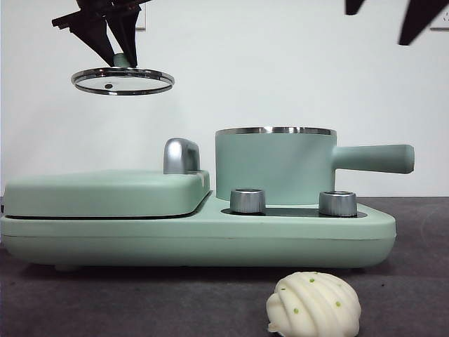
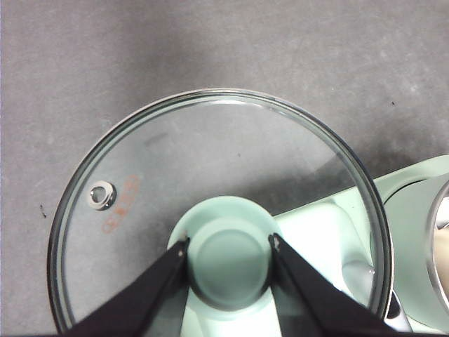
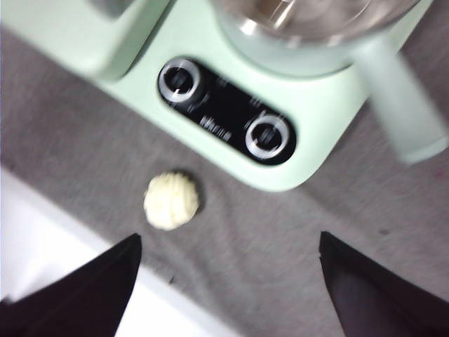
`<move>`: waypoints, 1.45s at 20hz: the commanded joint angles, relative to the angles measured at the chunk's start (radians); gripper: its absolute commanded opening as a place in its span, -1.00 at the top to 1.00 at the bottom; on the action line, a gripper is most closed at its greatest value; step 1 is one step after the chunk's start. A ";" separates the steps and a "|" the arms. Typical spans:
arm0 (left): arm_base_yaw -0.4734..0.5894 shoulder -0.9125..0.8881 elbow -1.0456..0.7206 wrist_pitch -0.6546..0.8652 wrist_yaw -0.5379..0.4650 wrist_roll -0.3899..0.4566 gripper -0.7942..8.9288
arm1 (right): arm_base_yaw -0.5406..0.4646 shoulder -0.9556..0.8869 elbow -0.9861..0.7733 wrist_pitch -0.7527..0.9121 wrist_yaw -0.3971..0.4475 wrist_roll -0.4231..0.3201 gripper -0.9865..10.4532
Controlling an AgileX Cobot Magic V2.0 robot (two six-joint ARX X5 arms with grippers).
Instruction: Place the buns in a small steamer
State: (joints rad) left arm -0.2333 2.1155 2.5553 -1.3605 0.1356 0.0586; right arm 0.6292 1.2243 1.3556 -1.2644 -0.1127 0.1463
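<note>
The left end effector (image 1: 121, 53) hangs high in the air, above the flat lidded griddle (image 1: 105, 193). Its two black jaws are closed tight on the green knob (image 2: 229, 261) of the glass lid (image 1: 123, 81). The lid is held flat, well above everything else, and does not touch the steamer. The left wrist view looks down through the glass and shows the small steam hole (image 2: 101, 195) near the lid's rim.

The small steamer (image 1: 275, 165) stands on the right part of the green cooker base (image 1: 196, 239). Its top is open, with the shiny steel rim showing. Its long green handle (image 1: 372, 159) points to the right. Two silver dials (image 1: 248, 200) sit on the base just in front of the steamer.

The shell-shaped bun (image 1: 313, 305) with ridges and little green dots lies on the grey worktop (image 1: 105, 302), in front of the cooker base and a little apart from it. I can see only this one bun.

The right end effector (image 3: 228, 281) is up high over the worktop, above the bun's area. Its jaws are spread wide apart and hold nothing.
</note>
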 commanded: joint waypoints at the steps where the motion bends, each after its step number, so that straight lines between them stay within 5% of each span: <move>1: -0.003 0.003 0.039 0.021 0.007 -0.008 0.59 | 0.050 -0.082 -0.143 0.034 -0.003 0.078 0.02; 9: -0.003 0.003 0.039 0.021 0.007 -0.008 0.59 | 0.261 -0.121 -0.518 0.400 -0.045 0.174 0.02; 17: -0.003 0.003 0.039 0.020 0.007 -0.008 0.59 | 0.285 0.113 -0.617 0.701 -0.028 0.186 0.02; 20: -0.003 0.003 0.039 0.020 0.007 -0.008 0.59 | 0.285 0.184 -0.617 0.734 -0.016 0.185 0.07; 23: -0.003 0.003 0.039 0.020 0.007 -0.008 0.59 | 0.286 0.211 -0.617 0.748 0.017 0.182 0.44; 29: -0.003 0.003 0.039 0.020 0.007 -0.008 0.59 | 0.285 0.196 -0.502 0.612 0.009 0.183 0.46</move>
State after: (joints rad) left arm -0.2333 2.1155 2.5553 -1.3590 0.1356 0.0586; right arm 0.9031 1.4216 0.8246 -0.6464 -0.1047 0.3218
